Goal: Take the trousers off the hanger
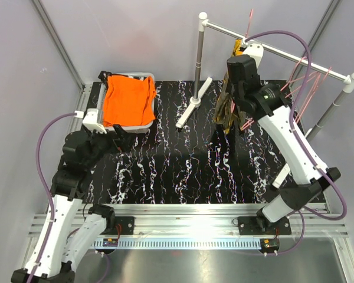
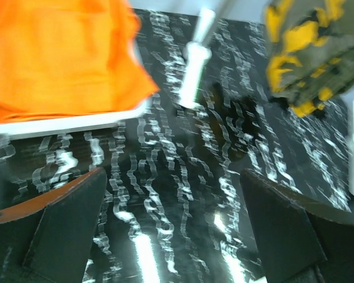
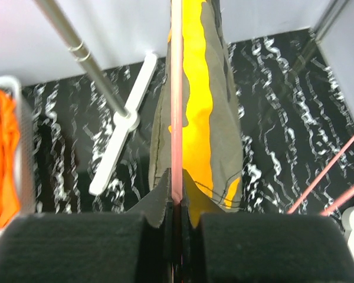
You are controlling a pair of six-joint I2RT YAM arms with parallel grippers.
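The right gripper is clamped shut on the pink hanger, which carries the camouflage trousers. They hang from the rail near its left end. The right arm reaches up and far. The left gripper stands wide open and empty, well above the table, near the basket of orange trousers.
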